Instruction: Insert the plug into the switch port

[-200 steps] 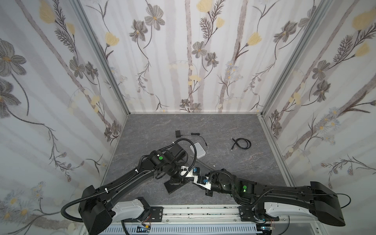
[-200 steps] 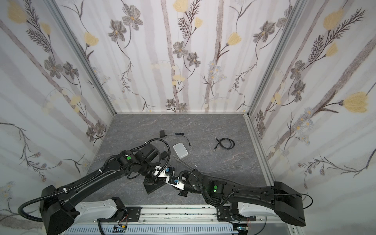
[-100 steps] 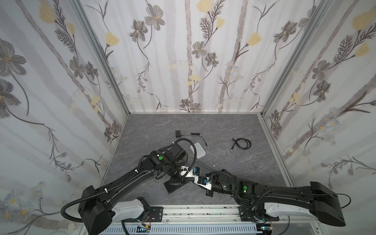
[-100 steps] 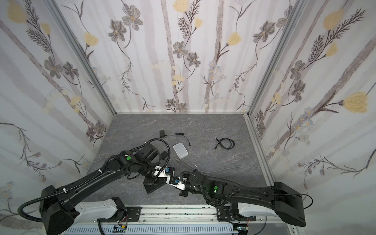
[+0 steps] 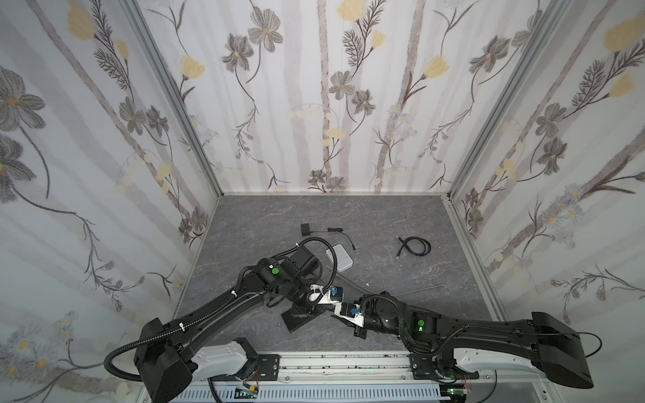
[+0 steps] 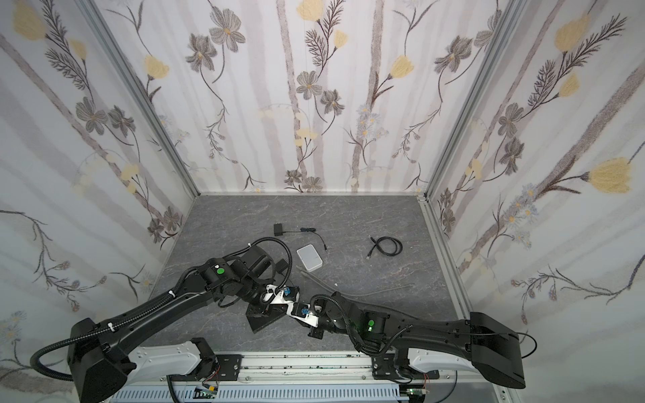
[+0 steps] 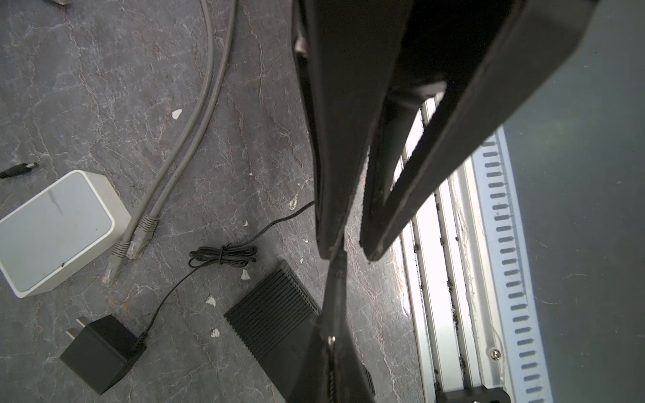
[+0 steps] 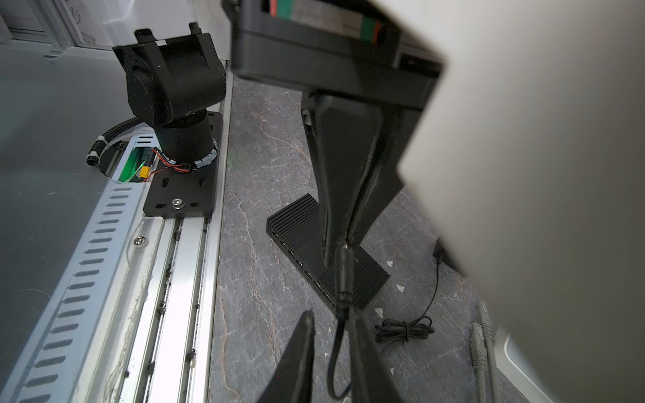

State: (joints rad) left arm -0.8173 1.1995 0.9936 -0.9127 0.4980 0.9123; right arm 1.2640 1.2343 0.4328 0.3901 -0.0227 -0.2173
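The left gripper (image 7: 349,254) pinches the plug (image 8: 343,275) by the black switch (image 7: 275,314), six o'clock on the table (image 5: 384,223). The right gripper (image 8: 330,312) is spread a little.

Pretty much all black and grey in here, apart from the wallpaper (image 5: 314,87)
It's white with pale grey stripes, grey flowers and yellow blooms. Desk (image 5: 384,216) is dark grey with lighter marble veins. Switch (image 7: 275,314) is black and ribbed, plug (image 8: 343,275) black too, same for the power adapter (image 7: 101,352). Little box (image 7: 52,226) is white, the 2 network cables (image 7: 206,87) grey, arms (image 5: 216,314) black with green dots (image 5: 275,270).
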